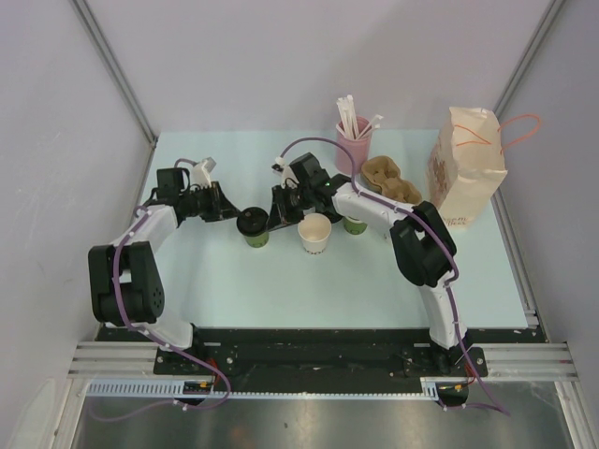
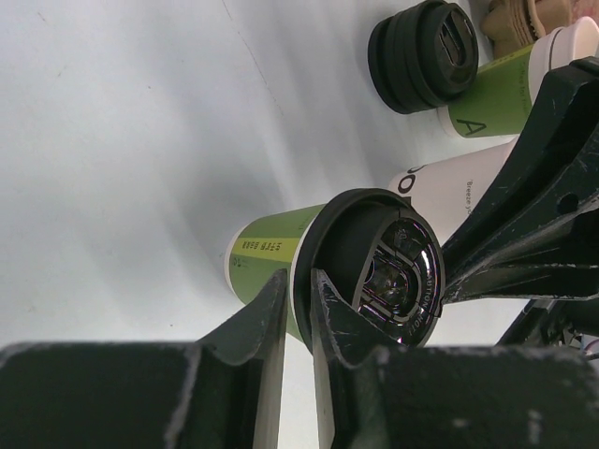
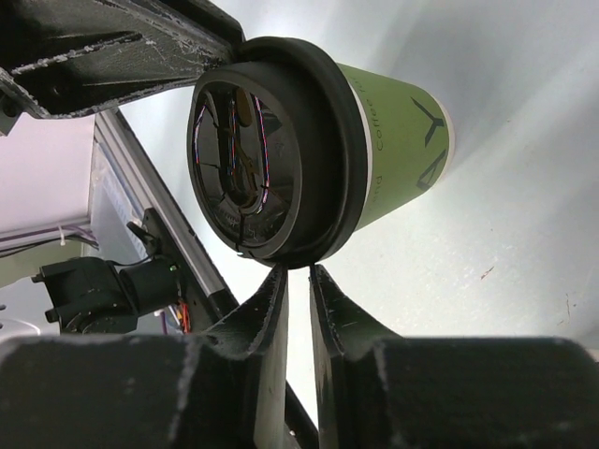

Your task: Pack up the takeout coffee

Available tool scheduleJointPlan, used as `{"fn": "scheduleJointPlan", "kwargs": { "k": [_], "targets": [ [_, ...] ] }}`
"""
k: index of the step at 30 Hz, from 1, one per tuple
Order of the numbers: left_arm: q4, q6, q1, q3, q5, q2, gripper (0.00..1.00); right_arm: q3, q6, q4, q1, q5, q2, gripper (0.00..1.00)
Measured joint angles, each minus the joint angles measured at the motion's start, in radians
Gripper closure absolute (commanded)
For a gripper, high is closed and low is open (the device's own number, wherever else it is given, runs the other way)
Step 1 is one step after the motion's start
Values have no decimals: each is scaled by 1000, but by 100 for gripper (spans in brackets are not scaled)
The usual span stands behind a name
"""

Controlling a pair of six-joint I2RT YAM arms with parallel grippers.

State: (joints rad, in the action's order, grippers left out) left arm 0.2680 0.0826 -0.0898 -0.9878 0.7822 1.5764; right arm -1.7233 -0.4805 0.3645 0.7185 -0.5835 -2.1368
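A green cup (image 1: 255, 238) with a black lid (image 1: 251, 223) stands left of centre. It also shows in the left wrist view (image 2: 267, 248) and the right wrist view (image 3: 398, 140). My left gripper (image 1: 234, 217) (image 2: 298, 281) is shut on the lid's rim (image 2: 374, 262), both fingertips together against its outside. My right gripper (image 1: 270, 214) (image 3: 298, 273) is shut, its tips touching the opposite edge of the lid (image 3: 271, 150). A white cup with dark lettering (image 1: 314, 234) (image 2: 454, 187) stands open without a lid. A second green cup (image 1: 355, 224) (image 2: 491, 94) is partly under my right arm.
A stack of black lids (image 2: 426, 51) lies near the second green cup. A pink cup of straws (image 1: 354, 136), a brown cardboard cup carrier (image 1: 391, 180) and a paper bag (image 1: 465, 168) with orange handles stand at the back right. White walls enclose the table.
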Motion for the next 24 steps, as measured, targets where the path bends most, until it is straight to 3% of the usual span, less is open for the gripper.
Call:
{"fn": "scheduleJointPlan", "kwargs": {
  "k": [4,13,18,24],
  "targets": [
    [6,-4,2,-3,-5,-5,79,2,3,1,4,26,8,70],
    [65,-3,2,-33,-42,-6,78,41,26,-11,11,186,60,64],
    [77,-3,2,-35,-43,-6,71,43,57,-10,8,229,85,56],
    [100,-4,2,-40,-47,-6,60,52,130,23,10,319,192,53]
  ]
}}
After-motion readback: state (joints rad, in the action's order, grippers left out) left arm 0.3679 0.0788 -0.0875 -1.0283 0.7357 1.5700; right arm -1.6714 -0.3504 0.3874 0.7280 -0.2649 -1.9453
